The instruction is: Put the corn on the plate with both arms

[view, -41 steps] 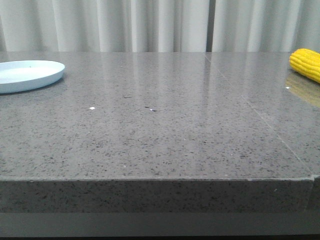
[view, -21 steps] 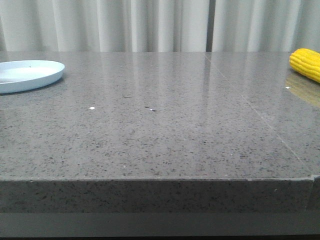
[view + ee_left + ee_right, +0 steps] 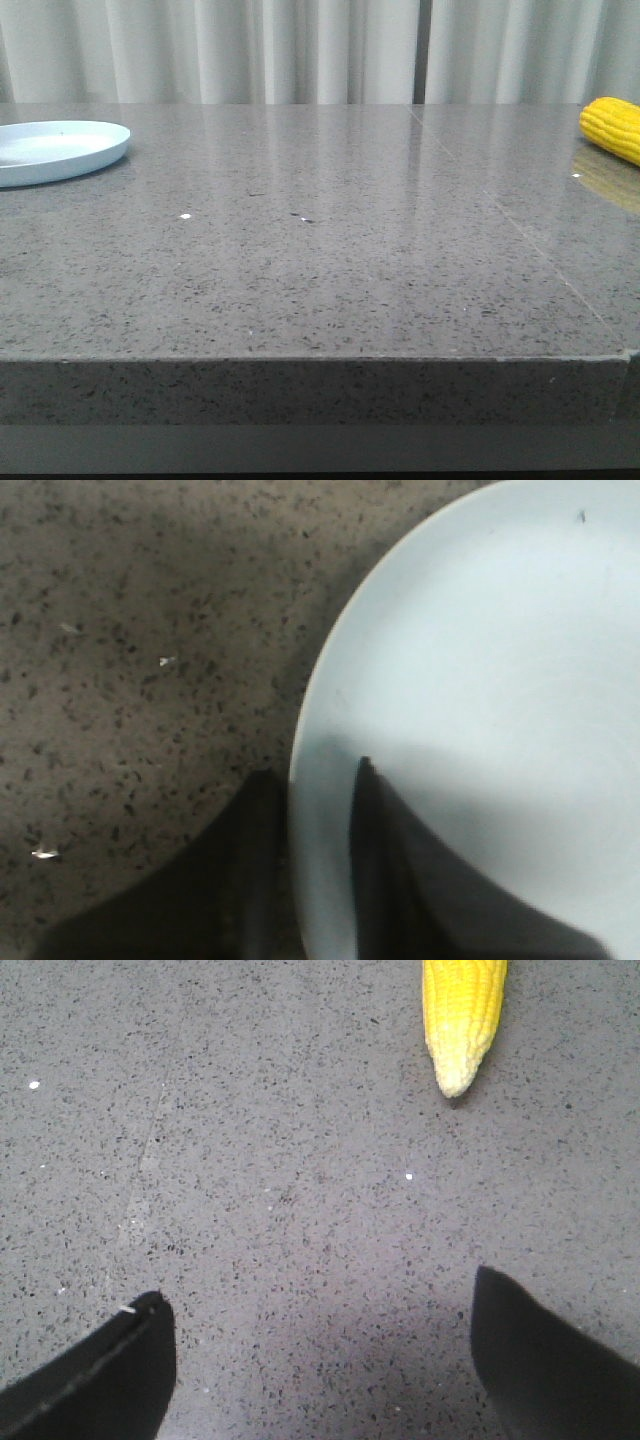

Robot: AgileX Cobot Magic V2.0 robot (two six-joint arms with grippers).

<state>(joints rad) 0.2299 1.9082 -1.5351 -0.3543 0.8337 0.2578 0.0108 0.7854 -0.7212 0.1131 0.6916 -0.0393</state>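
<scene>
The left end effector (image 3: 318, 870) has its two dark fingers (image 3: 385, 880) straddling the rim of the plate (image 3: 480, 680): one finger lies over the plate's inner surface, the other over the speckled grey table (image 3: 130, 630) just outside the rim. The jaws stand narrowly apart with the rim between them; whether they actually press the rim cannot be told. The plate itself is pale blue-white, round and shallow, and it lies flat.

The right end effector (image 3: 320, 1360) is spread wide, its black fingertips (image 3: 100, 1375) well apart with only bare table between them, holding nothing. The corn (image 3: 460, 1015) lies on the table near this end effector but clear of both fingers, its paler tapered tip pointing toward the finger side of the wrist view.

In the front view neither arm shows. The plate (image 3: 55, 148) sits at about 9 o'clock, at the left edge of the view and partly cut off by it. The corn (image 3: 612, 128) lies at about 3 o'clock, at the right edge, also cut off, its yellow reflected in the glossy table (image 3: 320, 260). Plate and corn are well apart. Pale curtains (image 3: 300, 50) hang behind the table at 12 o'clock.
</scene>
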